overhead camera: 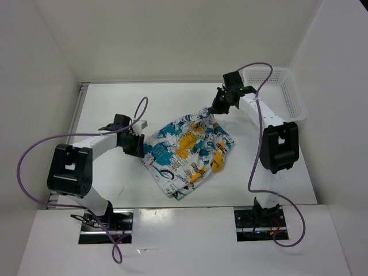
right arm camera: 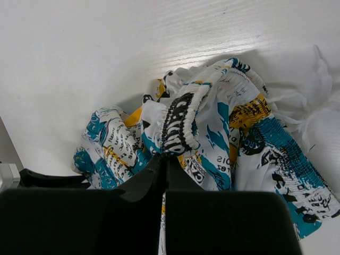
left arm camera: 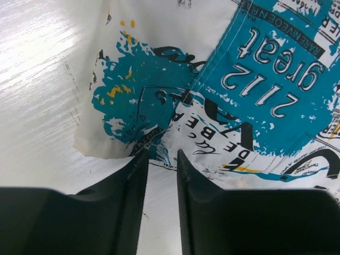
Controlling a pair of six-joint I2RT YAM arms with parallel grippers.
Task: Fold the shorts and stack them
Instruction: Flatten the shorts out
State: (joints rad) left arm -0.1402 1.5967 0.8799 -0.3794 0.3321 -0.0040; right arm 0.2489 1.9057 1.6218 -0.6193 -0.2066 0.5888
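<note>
A flat white tabletop (overhead camera: 230, 184) with a faint wood-like grain fills the middle of the scene. Plain white panels close it in: a slanted left wall panel (overhead camera: 34, 86), a back wall panel (overhead camera: 172, 34) and a right wall panel (overhead camera: 339, 69). A thin grey metal strip (overhead camera: 80, 103) runs along the table's left edge. At the near side lies a white front board (overhead camera: 184, 241). Bright overhead light leaves a soft glare on the grain in both wrist views, with only faint shadows.
</note>
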